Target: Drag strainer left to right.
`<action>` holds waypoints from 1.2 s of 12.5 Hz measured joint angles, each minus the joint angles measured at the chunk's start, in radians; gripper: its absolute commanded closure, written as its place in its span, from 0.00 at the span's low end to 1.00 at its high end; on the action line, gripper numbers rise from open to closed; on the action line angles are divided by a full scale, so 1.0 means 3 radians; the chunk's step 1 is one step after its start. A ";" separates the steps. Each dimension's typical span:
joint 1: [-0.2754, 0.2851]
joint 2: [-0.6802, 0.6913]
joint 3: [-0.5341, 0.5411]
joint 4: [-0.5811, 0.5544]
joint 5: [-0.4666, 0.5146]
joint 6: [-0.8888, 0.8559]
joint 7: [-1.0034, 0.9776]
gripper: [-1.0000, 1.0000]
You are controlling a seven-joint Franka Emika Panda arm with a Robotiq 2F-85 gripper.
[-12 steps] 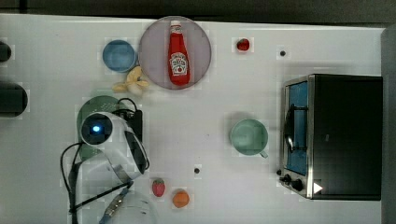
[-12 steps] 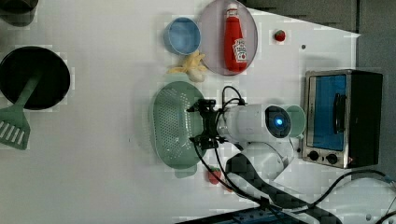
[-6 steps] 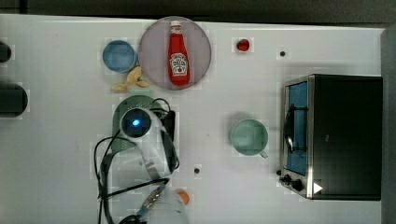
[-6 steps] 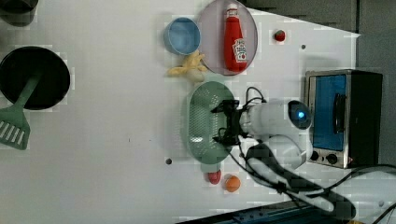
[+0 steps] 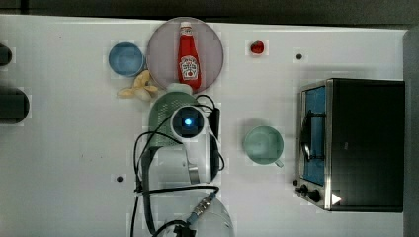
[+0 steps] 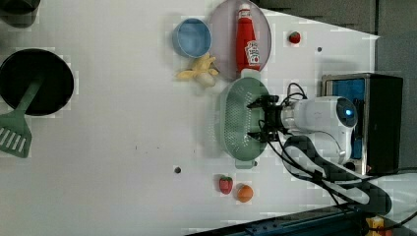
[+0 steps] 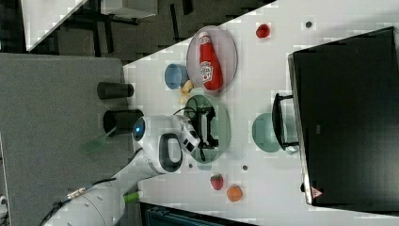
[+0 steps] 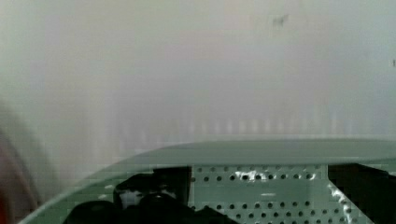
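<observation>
The top view is looking straight down on the white bench [image 5: 59, 158] from well above, taking in most of its width. The left view is looking down steeply from one side; the right view is facing it from the opposite side, farther back and taking in floor beyond the bench. All three are sharing the middle of the bench around the strainer [image 6: 236, 118] and the ketchup plate [image 5: 163, 49]. The wrist view is sitting very close, looking across the strainer's rim.

Arm hides much of the strainer [image 5: 163, 116] in top view.
</observation>
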 measured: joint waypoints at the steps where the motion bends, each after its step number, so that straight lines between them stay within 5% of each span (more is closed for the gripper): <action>1: -0.0014 -0.0059 -0.0064 -0.0052 0.0003 -0.0003 -0.0042 0.00; 11: -0.0132 -0.0125 -0.0684 -0.0091 -0.0104 -0.0049 -0.0785 0.00; 15: -0.0149 -0.0183 -0.0611 -0.0085 -0.0112 -0.0029 -0.1263 0.00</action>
